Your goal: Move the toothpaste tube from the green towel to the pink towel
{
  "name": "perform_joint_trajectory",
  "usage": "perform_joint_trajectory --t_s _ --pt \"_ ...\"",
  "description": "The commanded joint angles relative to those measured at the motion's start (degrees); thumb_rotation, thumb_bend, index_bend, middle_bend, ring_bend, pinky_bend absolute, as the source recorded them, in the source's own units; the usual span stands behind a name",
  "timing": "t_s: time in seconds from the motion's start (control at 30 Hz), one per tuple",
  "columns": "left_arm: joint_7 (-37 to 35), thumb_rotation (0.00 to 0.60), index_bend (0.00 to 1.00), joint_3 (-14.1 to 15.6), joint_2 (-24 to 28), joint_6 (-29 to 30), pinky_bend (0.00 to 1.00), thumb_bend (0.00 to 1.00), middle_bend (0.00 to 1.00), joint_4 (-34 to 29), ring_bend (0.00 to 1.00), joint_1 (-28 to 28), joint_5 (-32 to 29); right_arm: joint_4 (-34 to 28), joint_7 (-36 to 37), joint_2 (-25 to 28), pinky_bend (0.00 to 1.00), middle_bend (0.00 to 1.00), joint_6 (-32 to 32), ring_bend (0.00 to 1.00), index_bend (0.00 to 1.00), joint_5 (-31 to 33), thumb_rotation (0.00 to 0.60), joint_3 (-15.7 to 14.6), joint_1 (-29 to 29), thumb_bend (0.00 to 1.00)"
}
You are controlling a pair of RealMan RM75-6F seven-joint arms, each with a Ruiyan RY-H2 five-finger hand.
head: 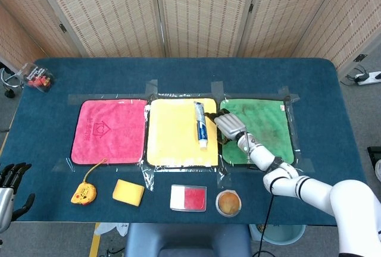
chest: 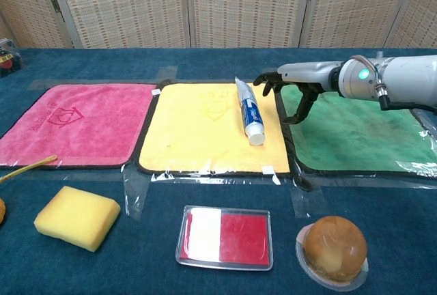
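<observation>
The toothpaste tube [head: 200,124] [chest: 248,111] is white and blue and lies lengthwise on the right part of the yellow towel [head: 178,131] [chest: 205,124], cap toward the table's front. My right hand [head: 226,124] [chest: 292,82] hovers open at the seam between the yellow towel and the green towel [head: 268,127] [chest: 362,128], just right of the tube, fingers spread and holding nothing. The pink towel [head: 107,129] [chest: 68,121] lies bare at the left. My left hand [head: 12,182] shows only at the lower left edge of the head view, off the table, fingers apart.
Along the front edge sit a yellow sponge [chest: 75,216], a red-and-white box [chest: 225,235], a round jelly cup [chest: 333,248] and a small yellow tape measure [head: 84,193]. A packet [head: 37,78] lies at the far left corner. Clear tape holds the towels down.
</observation>
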Motion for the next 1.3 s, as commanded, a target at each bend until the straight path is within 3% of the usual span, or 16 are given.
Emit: perform_joint_trajectory --t_s 0.03,0.13,0.23,0.6,0.9,1.3 --pt "-0.18 0.600 0.20 0.00 -0.02 0.00 0.01 0.38 0.20 0.13 0.15 0.02 -0.02 0.27 -2.07 -0.12 0.08 0.18 0.13 0.13 0.15 0.56 0.600 -0.36 0.24 0.38" --pt "-0.48 0.600 0.21 0.02 -0.04 0.14 0.01 0.38 0.20 0.39 0.15 0.17 -0.11 0.39 -3.97 -0.07 0.08 0.17 0.49 0.13 0.25 1.25 0.600 -0.49 0.28 0.38" --pt "-0.74 0.600 0.21 0.09 -0.13 0.10 0.01 0.38 0.20 0.69 0.15 0.23 -0.13 0.26 -5.25 0.00 0.08 0.16 0.48 0.12 0.27 2.27 0.600 -0.47 0.26 0.38" --pt "-1.46 0.600 0.22 0.18 -0.31 0.16 0.01 0.38 0.20 1.32 0.15 0.39 -0.12 3.23 -10.04 -2.36 0.08 0.15 -0.52 0.12 0.27 5.12 0.600 -0.85 1.32 0.38" --pt "-2.03 0.600 0.22 0.17 -0.49 0.44 0.01 0.38 0.20 1.94 0.15 0.71 -0.35 6.64 -12.07 -5.29 0.08 0.13 -1.79 0.14 0.20 7.08 0.600 -0.30 2.75 0.38" --pt "-2.39 0.600 0.22 0.14 -0.37 0.60 0.01 0.38 0.20 2.16 0.15 1.10 -0.80 4.85 -13.24 -7.97 0.08 0.13 -1.91 0.14 0.18 5.73 0.600 1.06 5.93 0.38"
